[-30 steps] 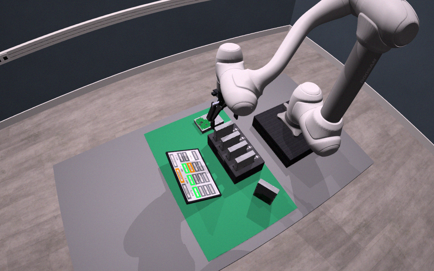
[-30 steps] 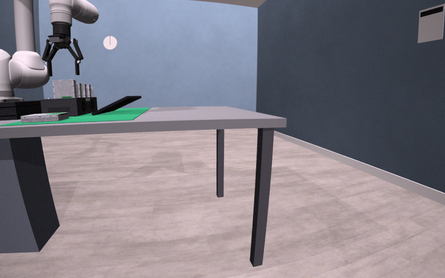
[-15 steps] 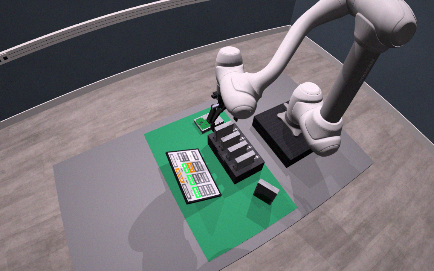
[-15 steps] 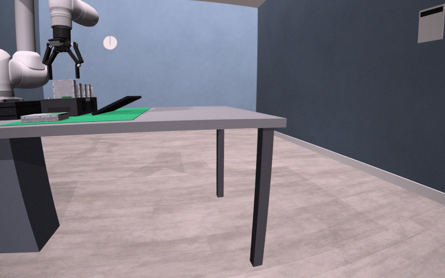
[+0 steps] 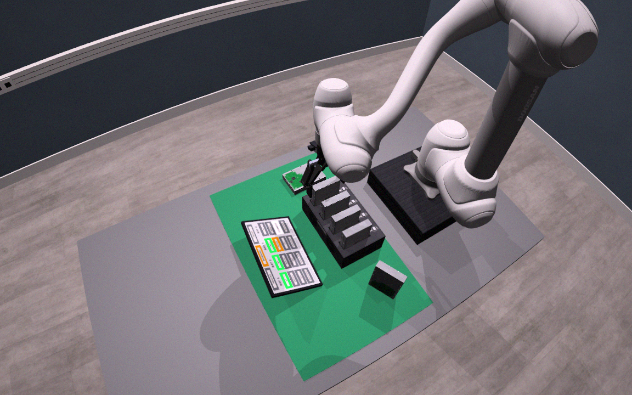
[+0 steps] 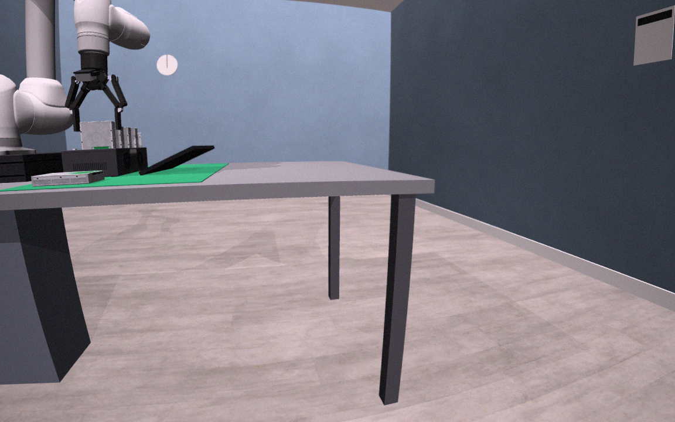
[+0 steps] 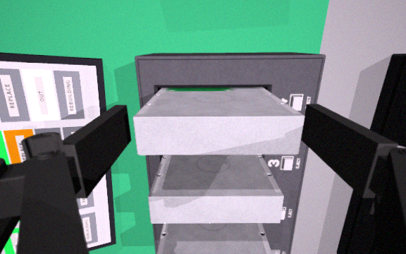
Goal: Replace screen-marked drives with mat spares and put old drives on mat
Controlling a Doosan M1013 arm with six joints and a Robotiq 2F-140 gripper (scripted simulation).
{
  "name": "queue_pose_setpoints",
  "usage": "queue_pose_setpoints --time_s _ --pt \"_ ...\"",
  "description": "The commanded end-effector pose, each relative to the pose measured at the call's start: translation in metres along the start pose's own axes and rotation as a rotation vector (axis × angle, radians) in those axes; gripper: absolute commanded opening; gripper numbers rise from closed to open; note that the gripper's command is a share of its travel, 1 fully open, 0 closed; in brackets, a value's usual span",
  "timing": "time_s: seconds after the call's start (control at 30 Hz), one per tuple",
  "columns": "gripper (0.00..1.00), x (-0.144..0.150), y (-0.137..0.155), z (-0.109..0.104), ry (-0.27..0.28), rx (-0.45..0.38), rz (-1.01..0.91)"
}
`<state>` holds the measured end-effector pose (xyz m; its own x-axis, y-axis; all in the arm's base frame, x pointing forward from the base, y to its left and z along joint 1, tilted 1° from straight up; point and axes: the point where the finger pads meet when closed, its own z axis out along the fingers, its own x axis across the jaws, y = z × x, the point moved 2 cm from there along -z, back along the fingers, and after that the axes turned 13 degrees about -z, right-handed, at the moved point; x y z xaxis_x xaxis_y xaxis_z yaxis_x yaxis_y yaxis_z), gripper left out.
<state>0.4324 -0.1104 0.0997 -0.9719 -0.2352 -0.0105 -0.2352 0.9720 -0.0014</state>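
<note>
A black dock stands on the green mat with several grey drives upright in its bays. My gripper is open just above the drive in the far end bay, one finger on each side of its top and neither touching it. The side view shows the gripper at that drive's top edge. That drive seems to sit higher than its neighbours. The screen lies left of the dock, and in the wrist view the top row's OUT cell is lit white. One spare drive lies board up beyond the dock. A dark one stands on edge in front of it.
The black plinth under the arm's base stands right of the dock, close to my right finger in the wrist view. The screen is propped at a slant. The grey table edge runs in front of the mat.
</note>
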Motion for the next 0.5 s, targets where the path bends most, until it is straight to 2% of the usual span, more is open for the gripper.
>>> queue_pose_setpoints --time_s 0.0,0.47 --pt "0.89 -0.001 0.000 0.005 -0.001 0.000 0.000" --pt "0.89 -0.001 0.000 0.027 -0.001 0.000 0.000"
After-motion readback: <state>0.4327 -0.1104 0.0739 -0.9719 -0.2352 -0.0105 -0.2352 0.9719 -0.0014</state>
